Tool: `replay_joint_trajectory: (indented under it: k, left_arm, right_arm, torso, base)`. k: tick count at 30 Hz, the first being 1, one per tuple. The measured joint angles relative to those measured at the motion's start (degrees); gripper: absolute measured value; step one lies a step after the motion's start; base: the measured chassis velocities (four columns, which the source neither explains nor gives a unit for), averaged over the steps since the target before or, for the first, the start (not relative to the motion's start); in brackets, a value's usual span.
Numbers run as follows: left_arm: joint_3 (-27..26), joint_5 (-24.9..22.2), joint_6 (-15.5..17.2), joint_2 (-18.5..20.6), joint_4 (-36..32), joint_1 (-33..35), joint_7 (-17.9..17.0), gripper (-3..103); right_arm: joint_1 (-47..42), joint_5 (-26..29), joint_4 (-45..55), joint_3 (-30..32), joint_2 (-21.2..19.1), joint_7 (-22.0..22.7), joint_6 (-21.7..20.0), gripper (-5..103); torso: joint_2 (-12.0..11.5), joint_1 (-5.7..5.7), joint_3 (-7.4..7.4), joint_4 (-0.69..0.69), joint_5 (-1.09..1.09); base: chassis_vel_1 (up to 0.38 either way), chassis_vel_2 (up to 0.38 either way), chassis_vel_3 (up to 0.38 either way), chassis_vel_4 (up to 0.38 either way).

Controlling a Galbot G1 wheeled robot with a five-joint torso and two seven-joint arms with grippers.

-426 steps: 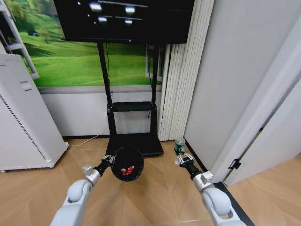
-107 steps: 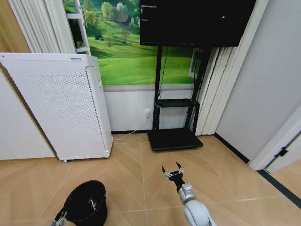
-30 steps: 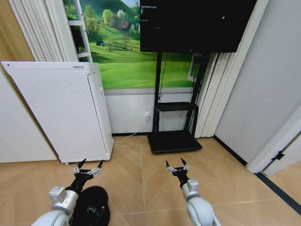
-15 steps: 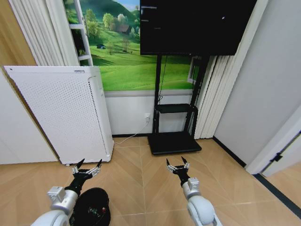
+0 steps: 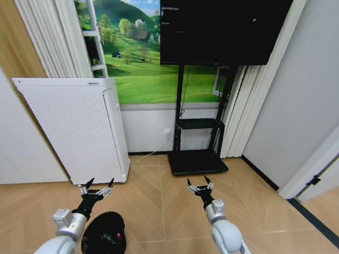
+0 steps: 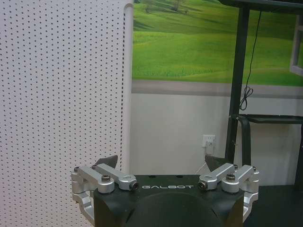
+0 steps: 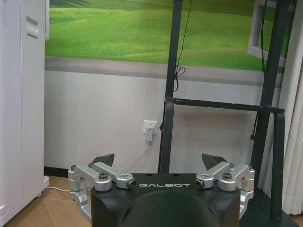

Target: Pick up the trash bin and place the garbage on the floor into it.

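The trash bin (image 5: 104,234), small, black and round, stands on the floor (image 5: 159,211) with red and white scraps inside. The left gripper (image 5: 96,188) hovers just beyond its rim, fingers spread wide, empty. The right gripper (image 5: 199,186) hangs apart, fingers equally spread, empty. Behind stand a white air purifier (image 5: 74,127) and a black TV stand (image 5: 197,159).

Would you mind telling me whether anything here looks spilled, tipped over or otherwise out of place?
Nothing stands out. The trash bin stands upright on the floor with litter inside, below the open left gripper. The right gripper is open and empty, and no litter shows on the visible floor.
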Motion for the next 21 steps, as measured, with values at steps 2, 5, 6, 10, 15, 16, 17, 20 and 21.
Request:
replay_joint_trajectory:
  k: [2,5,6,10,15,16,17,20,21]
  left_arm:
    - [-0.05,0.19,-0.05,0.0,-0.05,0.04,-0.01,100]
    - [-0.09,0.71,-0.18,0.01,-0.06,0.05,-0.13,100]
    - [-0.09,0.87,-0.2,0.0,-0.06,0.06,-0.18,100]
    - [-0.04,1.36,-0.22,-0.12,-0.13,0.09,-0.19,100]
    - [0.08,1.82,-0.22,-0.36,-0.27,0.17,-0.23,100]
    - [0.12,2.1,-0.2,-0.41,-0.39,0.21,-0.24,100]
    - [0.16,2.13,-0.19,-0.43,-0.46,0.23,-0.26,100]
    - [0.17,2.38,-0.14,-0.43,-0.52,0.22,-0.32,100]
    - [0.17,2.49,-0.14,-0.43,-0.55,0.2,-0.34,100]
  right_arm:
    - [-0.01,0.02,0.01,0.03,-0.06,-0.01,0.09,100]
    - [0.0,0.07,-0.04,0.22,-0.19,-0.04,0.31,100]
    - [0.0,0.1,-0.09,0.3,-0.23,-0.05,0.38,100]
    - [-0.06,0.16,-0.2,0.59,-0.34,-0.09,0.63,100]
    - [-0.17,0.26,-0.29,0.83,-0.44,-0.14,0.87,100]
    - [-0.2,0.38,-0.32,0.97,-0.49,-0.19,0.95,100]
    - [-0.2,0.47,-0.33,1.04,-0.53,-0.22,0.98,100]
    - [-0.2,0.64,-0.33,1.19,-0.59,-0.35,1.02,100]
    - [-0.21,0.71,-0.33,1.24,-0.66,-0.41,1.03,100]
  torso:
    - [0.6,0.23,0.37,0.0,0.0]
    - [1.14,0.44,0.67,0.02,0.0]
    - [1.26,0.48,0.77,0.01,0.0]
    - [1.81,0.65,1.16,0.0,0.0]
    - [2.61,0.9,1.69,0.0,0.0]
    - [3.03,1.06,1.94,0.01,0.0]
    - [3.31,1.16,2.11,0.01,0.0]
    - [3.92,1.37,2.52,0.0,0.0]
    - [4.29,1.5,2.77,0.0,0.0]
  base:
    - [0.0,0.0,0.0,0.0]
    - [0.0,0.0,0.0,0.0]
    - [0.0,0.0,0.0,0.0]
    - [0.0,0.0,0.0,0.0]
    - [0.0,0.0,0.0,0.0]
    - [0.0,0.0,0.0,0.0]
    - [0.0,0.0,0.0,0.0]
    - [0.0,0.0,0.0,0.0]
    - [0.0,0.0,0.0,0.0]
